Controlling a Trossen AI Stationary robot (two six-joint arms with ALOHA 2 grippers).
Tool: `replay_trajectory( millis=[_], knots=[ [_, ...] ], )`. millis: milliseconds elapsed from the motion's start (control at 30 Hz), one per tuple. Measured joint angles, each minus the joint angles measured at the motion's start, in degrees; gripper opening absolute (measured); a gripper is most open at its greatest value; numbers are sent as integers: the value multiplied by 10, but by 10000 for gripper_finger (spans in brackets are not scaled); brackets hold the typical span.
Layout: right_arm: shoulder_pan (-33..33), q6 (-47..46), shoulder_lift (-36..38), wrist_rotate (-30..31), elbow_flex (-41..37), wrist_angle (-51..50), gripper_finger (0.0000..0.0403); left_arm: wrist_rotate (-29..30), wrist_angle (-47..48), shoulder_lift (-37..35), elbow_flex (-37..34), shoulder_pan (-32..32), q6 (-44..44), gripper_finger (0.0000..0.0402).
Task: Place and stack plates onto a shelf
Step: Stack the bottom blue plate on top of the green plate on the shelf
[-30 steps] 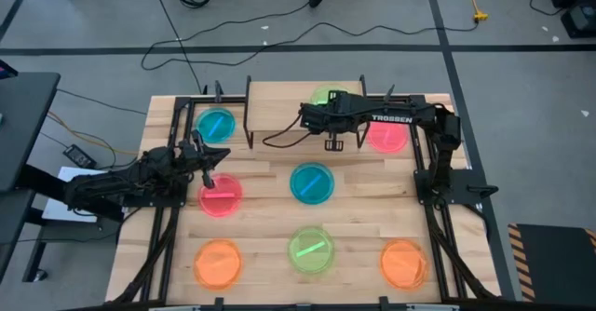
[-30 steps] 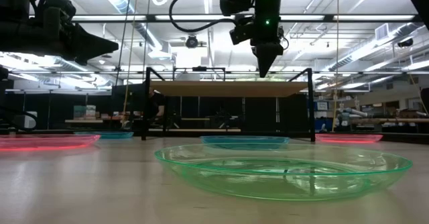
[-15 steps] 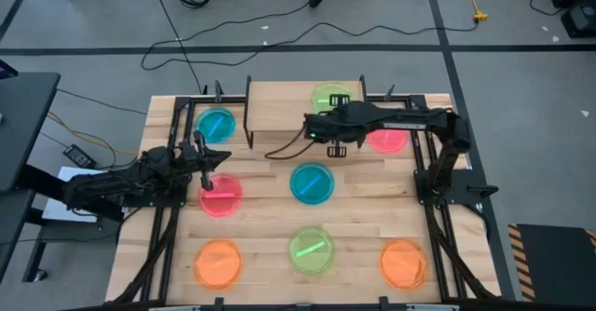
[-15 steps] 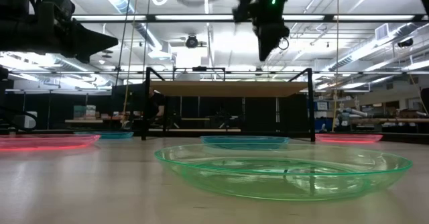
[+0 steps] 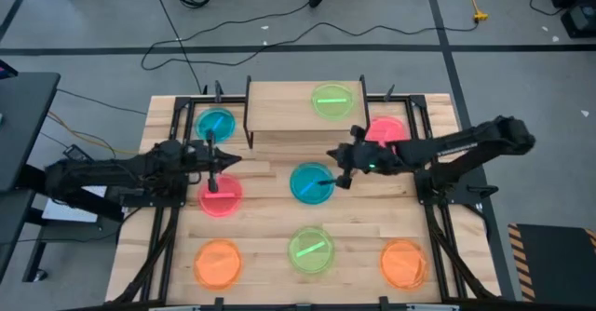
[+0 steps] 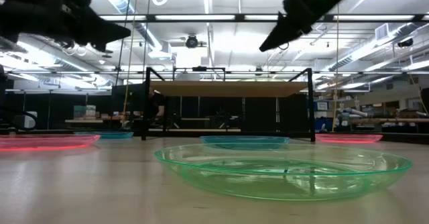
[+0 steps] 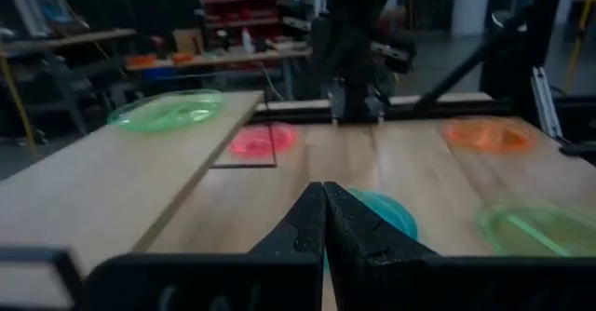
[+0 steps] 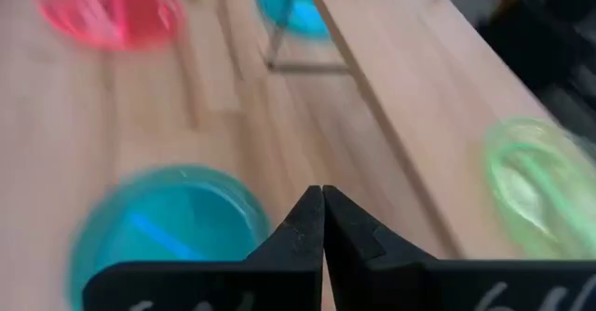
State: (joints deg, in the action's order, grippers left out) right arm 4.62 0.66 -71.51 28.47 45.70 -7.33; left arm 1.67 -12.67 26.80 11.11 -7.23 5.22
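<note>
The shelf (image 5: 289,106) stands at the table's far middle, and one green plate (image 5: 332,100) lies flat on its right half. Other plates lie flat on the tabletop. A teal plate (image 5: 216,125) is left of the shelf and a pink-red plate (image 5: 386,132) right of it. A teal plate (image 5: 312,182) is in the centre and a pink-red plate (image 5: 221,196) left of centre. My right gripper (image 5: 333,155) is shut and empty, hovering above the centre teal plate's far edge (image 8: 168,227). My left gripper (image 5: 223,159) is shut and empty, in the air beyond the left pink-red plate.
Along the near edge lie an orange plate (image 5: 219,263), a green plate (image 5: 310,249) and another orange plate (image 5: 403,263). Black frame rails run down both table sides. The shelf's left half (image 5: 275,106) is bare wood. In the low view both grippers (image 6: 124,29) (image 6: 263,48) hang well above the tabletop.
My right gripper, now shut, has drawn back from above the shelf toward the near edge and tipped from pointing down to slanting. The green plate stays on the shelf, now uncovered. My left gripper has shifted slightly toward the table's right.
</note>
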Motion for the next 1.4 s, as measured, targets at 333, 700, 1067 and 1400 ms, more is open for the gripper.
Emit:
replay_trajectory(
  millis=[333,700,1067,1400],
  knots=[
    [-7,1,97,-116,-283,415,7,0,8,269,129,34,0,5],
    [-1,-13,127,-71,-453,647,7,-55,9,509,243,38,10,16],
    [19,-7,114,-64,-454,654,7,-39,105,660,364,102,131,84],
    [22,-5,110,-56,-454,650,7,50,126,719,412,119,192,117]
  ],
)
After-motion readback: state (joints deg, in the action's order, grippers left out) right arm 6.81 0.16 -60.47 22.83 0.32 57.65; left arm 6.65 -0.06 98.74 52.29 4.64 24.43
